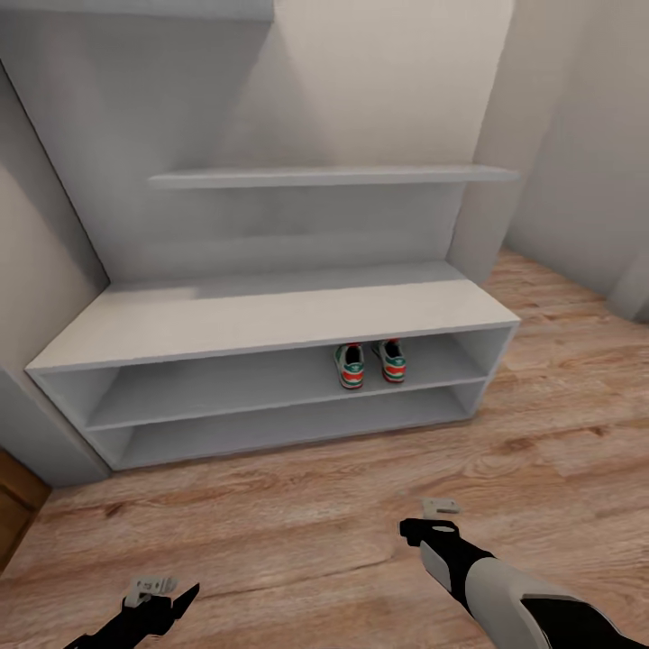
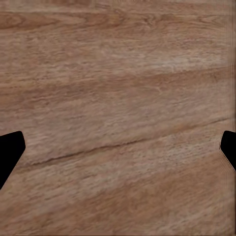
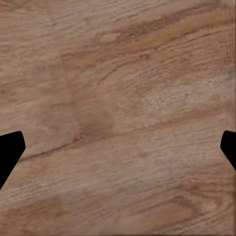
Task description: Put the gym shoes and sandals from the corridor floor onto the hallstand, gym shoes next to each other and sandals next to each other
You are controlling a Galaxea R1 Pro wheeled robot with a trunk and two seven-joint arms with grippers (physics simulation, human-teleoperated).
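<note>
Cream-white low sneakers with green stripes and red heels (image 1: 370, 362) are sitting side by side, heels toward us, on the upper shelf of the wide light-grey hallstand (image 1: 270, 320), right of centre. Both claws, left (image 1: 151, 590) and right (image 1: 440, 509), are hanging open and empty over wood-grain plank floor (image 1: 315, 523); right one's nearer. Sandals aren't anywhere I'm seeing.

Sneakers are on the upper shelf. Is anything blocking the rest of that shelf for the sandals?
Nothing visible does. On the hallstand, the two gym shoes sit side by side toward the right of the upper shelf; the shelf space to their left looks bare. Both grippers, left and right, hang open over the floor.
</note>
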